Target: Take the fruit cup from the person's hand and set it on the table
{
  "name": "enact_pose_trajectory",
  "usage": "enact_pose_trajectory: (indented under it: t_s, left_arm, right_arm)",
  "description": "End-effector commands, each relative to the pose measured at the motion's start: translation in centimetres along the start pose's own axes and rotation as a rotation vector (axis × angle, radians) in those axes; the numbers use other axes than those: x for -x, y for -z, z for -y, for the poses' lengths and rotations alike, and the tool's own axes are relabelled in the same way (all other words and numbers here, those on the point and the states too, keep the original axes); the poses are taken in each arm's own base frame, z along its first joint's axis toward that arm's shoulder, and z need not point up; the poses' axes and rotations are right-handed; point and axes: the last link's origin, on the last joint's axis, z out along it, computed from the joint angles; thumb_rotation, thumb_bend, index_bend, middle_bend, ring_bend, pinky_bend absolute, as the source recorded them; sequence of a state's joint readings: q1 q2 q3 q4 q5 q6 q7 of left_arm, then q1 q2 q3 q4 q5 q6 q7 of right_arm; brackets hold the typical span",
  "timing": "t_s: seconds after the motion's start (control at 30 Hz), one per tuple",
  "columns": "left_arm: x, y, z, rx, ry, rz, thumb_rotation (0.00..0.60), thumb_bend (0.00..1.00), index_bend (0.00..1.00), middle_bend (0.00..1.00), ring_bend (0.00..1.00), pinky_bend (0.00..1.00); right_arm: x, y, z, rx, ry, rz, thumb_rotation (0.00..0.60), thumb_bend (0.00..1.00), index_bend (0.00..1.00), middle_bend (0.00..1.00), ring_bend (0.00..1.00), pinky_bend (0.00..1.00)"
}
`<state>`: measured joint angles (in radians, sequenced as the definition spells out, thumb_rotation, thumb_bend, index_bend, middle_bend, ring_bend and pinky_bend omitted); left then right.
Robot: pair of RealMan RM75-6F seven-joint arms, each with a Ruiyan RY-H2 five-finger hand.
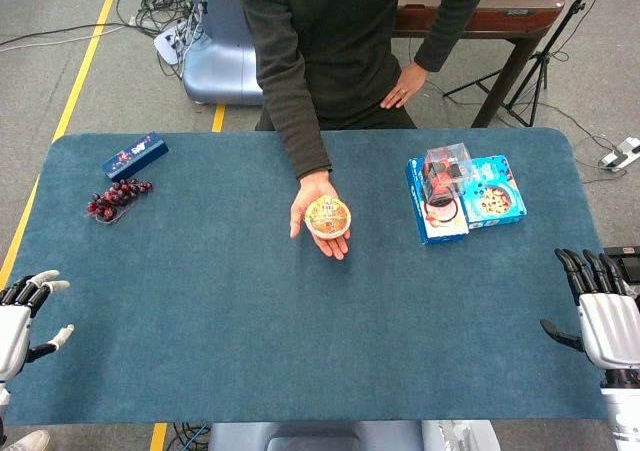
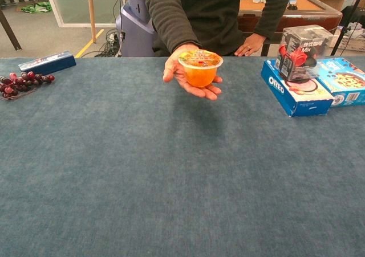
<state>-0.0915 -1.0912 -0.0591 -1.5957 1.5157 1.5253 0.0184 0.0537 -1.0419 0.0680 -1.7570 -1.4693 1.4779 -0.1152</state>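
At the near edge of the blue tabletop (image 1: 250, 351), the left hand (image 1: 25, 316) and right hand (image 1: 600, 311) hover empty, fingers spread. Mid-table, the fruit cup (image 2: 200, 67) sits on the person's hand (image 2: 185, 77), held above the cloth. Farther off lie grapes (image 1: 117, 198) and an Oreo box (image 2: 295, 90).

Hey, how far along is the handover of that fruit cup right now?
Nothing looks done yet. The fruit cup sits upright on the person's open palm, held out above the table. Both robot hands are empty with fingers apart, the left hand and right hand near the table's near corners, far from the cup. Left to do: reach, grasp the cup, lift it off the palm and set it on the table.
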Motion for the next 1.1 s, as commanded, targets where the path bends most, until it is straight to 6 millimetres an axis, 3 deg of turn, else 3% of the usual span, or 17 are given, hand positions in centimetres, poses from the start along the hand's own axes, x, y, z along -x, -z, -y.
enact_pose_trajectory:
  t_s: [0.03,0.27,0.57,0.9,1.1]
  left_arm:
    - [0.0,0.0,0.0,0.000,-0.001,0.000,0.600,0.20,0.32,0.22,0.19,0.25]
    - [-0.1,0.2,0.0,-0.002,-0.002,0.000,0.600,0.20,0.32,0.22,0.19,0.25]
    - [-0.2,0.4,0.0,-0.003,0.000,-0.007,0.600,0.20,0.32,0.22,0.19,0.25]
    - [-0.1,0.5,-0.1,0.003,0.004,-0.007,0.600,0.20,0.32,0.22,0.19,0.25]
    - [0.0,0.7,-0.1,-0.004,0.003,-0.006,0.600,0.20,0.32,0.22,0.19,0.25]
  right_arm:
    - [0.1,0.0,0.0,-0.003,0.000,0.004,0.600,0.12,0.00,0.10,0.00,0.00]
    - [0.1,-0.4,0.7,-0.043,-0.005,0.029,0.600,0.12,0.00,0.11,0.00,0.00]
    - [-1.3,-3.3,4.2,-0.212,-0.040,0.094,0.600,0.12,0.00,0.11,0.00,0.00]
    - [-3.2,-9.1,10.6,-0.412,-0.076,0.148,0.600,0.12,0.00,0.11,0.00,0.00]
    - [-2.8,-12.4,14.4,-0.477,-0.074,0.207,0.600,0.12,0.00,0.11,0.00,0.00]
